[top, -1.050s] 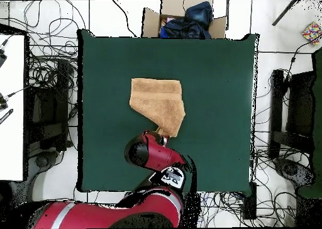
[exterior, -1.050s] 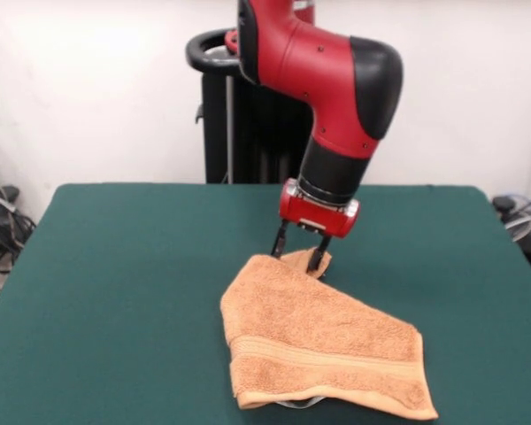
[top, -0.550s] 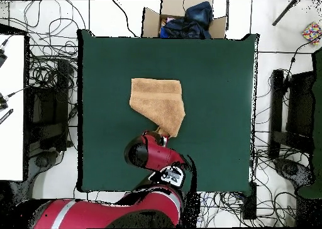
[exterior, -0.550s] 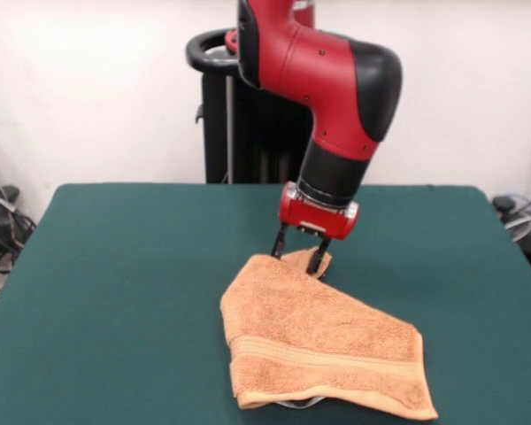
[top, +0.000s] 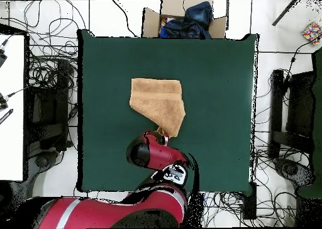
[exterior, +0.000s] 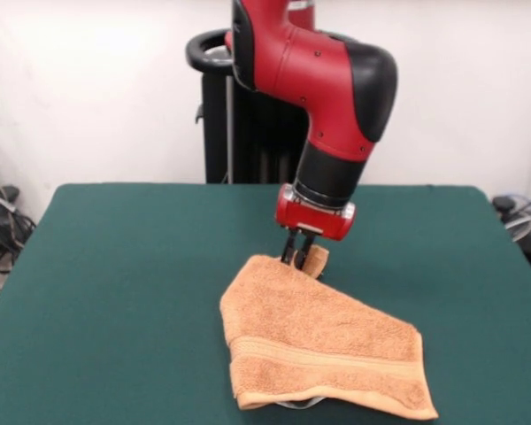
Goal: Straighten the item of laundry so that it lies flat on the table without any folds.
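Observation:
The orange-tan towel (exterior: 319, 350) lies folded over on the dark green table (exterior: 124, 283), with a woven band near its front edge and a bit of white label peeking out underneath. In the overhead view the towel (top: 157, 102) tapers to a corner near the arm. My gripper (exterior: 299, 255) stands at the towel's far corner, shut on that corner, which bunches up between the fingers. From above, the arm's red wrist hides the gripper; only the towel corner shows beside it.
A cardboard box (top: 182, 22) with dark cloth sits past the table's top edge in the overhead view. Cables litter the floor on both sides. Dark equipment stands right of the table (top: 220, 75).
The fingers, spread around the towel's far corner a second ago, have shut on it. The arm has shifted slightly. The towel lies as before.

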